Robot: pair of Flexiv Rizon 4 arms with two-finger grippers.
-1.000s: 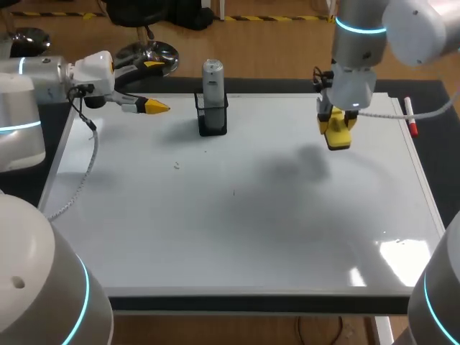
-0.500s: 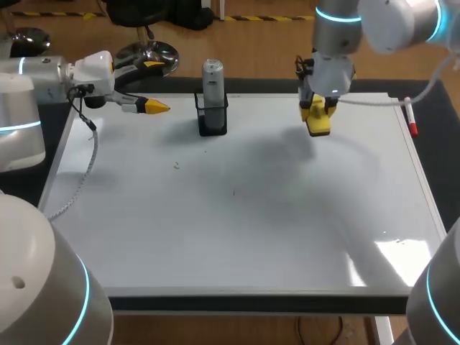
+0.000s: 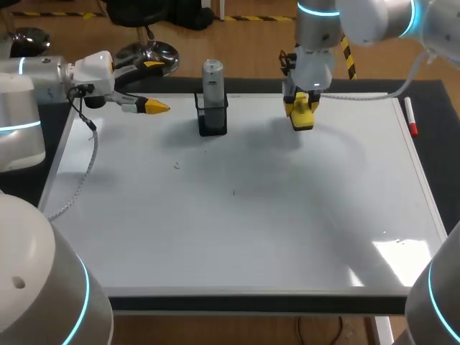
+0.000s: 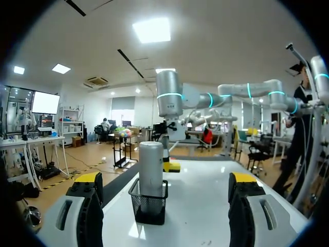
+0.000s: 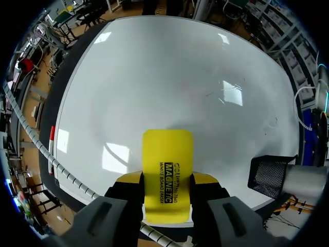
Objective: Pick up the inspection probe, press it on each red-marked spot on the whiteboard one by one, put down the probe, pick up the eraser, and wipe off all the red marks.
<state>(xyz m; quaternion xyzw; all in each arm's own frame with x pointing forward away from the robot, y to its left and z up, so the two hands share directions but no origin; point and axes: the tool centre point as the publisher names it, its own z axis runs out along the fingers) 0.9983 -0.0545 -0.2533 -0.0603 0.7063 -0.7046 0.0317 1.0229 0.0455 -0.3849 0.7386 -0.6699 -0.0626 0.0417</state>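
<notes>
Yellow eraser (image 5: pixel 167 175) with black lettering, silver-grey probe (image 3: pixel 213 75), black mesh holder (image 3: pixel 213 121), white whiteboard (image 3: pixel 237 230), red-tipped white marker (image 3: pixel 410 115).

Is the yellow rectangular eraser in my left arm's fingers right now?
No: the yellow rectangular eraser is clamped between the fingers of the right gripper, while the left gripper stands open and empty.

The head camera looks down from high up on the whole whiteboard (image 3: pixel 237 208). The left wrist camera looks low across it, and the right one looks down. All see the black basket (image 3: pixel 212 118).

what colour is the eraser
The eraser is yellow with black lettering; clearest in right wrist view.
</notes>
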